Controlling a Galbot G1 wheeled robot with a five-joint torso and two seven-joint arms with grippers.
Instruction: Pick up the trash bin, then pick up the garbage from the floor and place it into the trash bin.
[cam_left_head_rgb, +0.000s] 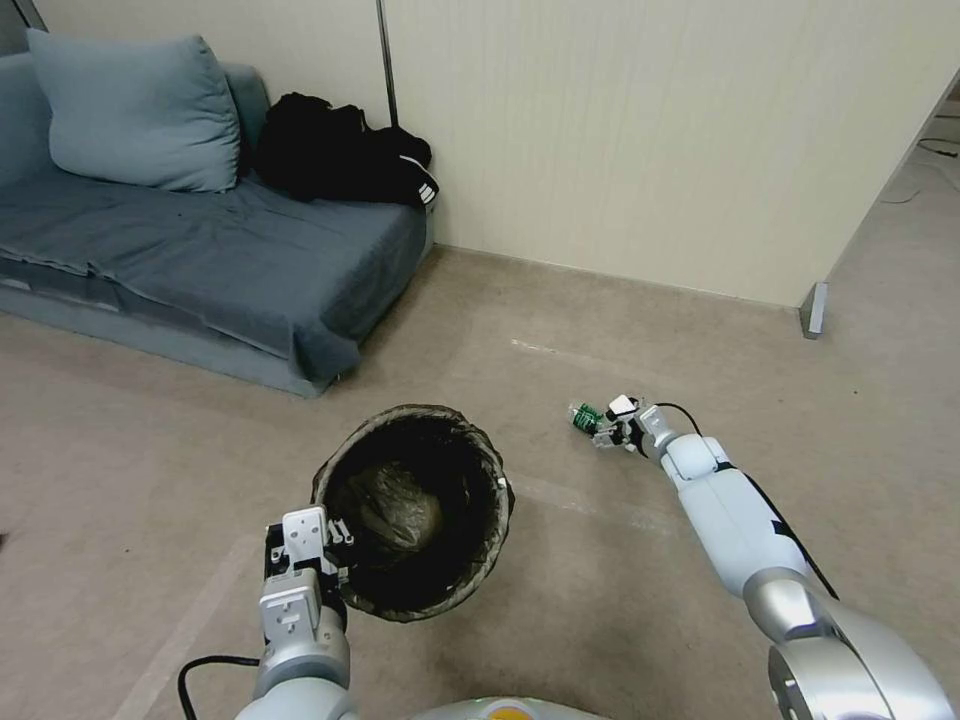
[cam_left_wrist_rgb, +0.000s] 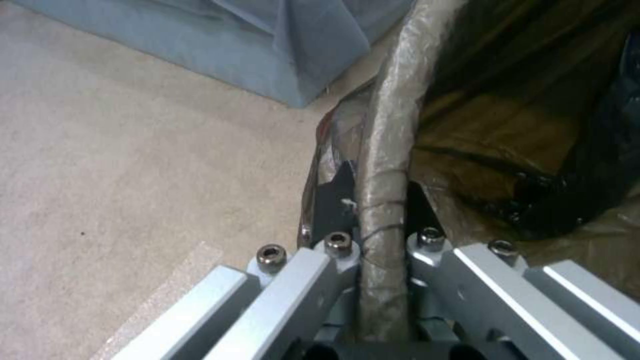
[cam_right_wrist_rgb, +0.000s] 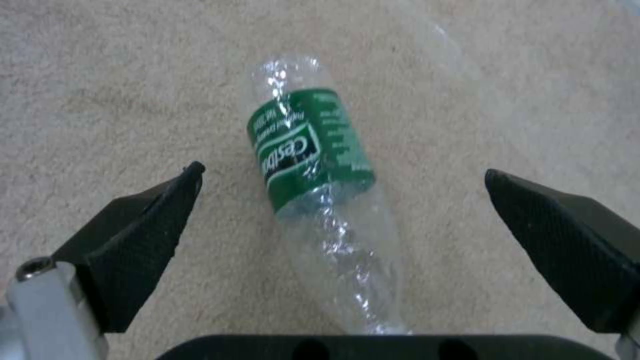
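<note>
The trash bin (cam_left_head_rgb: 415, 510), lined with a dark bag, hangs in front of me, and my left gripper (cam_left_head_rgb: 335, 545) is shut on its near rim (cam_left_wrist_rgb: 383, 200), one finger inside and one outside. The garbage here is a crushed clear bottle with a green label (cam_right_wrist_rgb: 310, 150), lying on the floor (cam_left_head_rgb: 584, 417) to the right of the bin. My right gripper (cam_right_wrist_rgb: 343, 200) is open, low over the floor, its two black fingers (cam_right_wrist_rgb: 143, 240) standing on either side of the bottle without touching it. In the head view that gripper (cam_left_head_rgb: 606, 432) sits right at the bottle.
A blue-grey sofa (cam_left_head_rgb: 200, 250) with a cushion and black clothing stands at the back left. A beige wall panel (cam_left_head_rgb: 650, 140) runs behind, ending at a corner on the right. Beige carpet (cam_left_head_rgb: 620, 590) lies around the bin and bottle.
</note>
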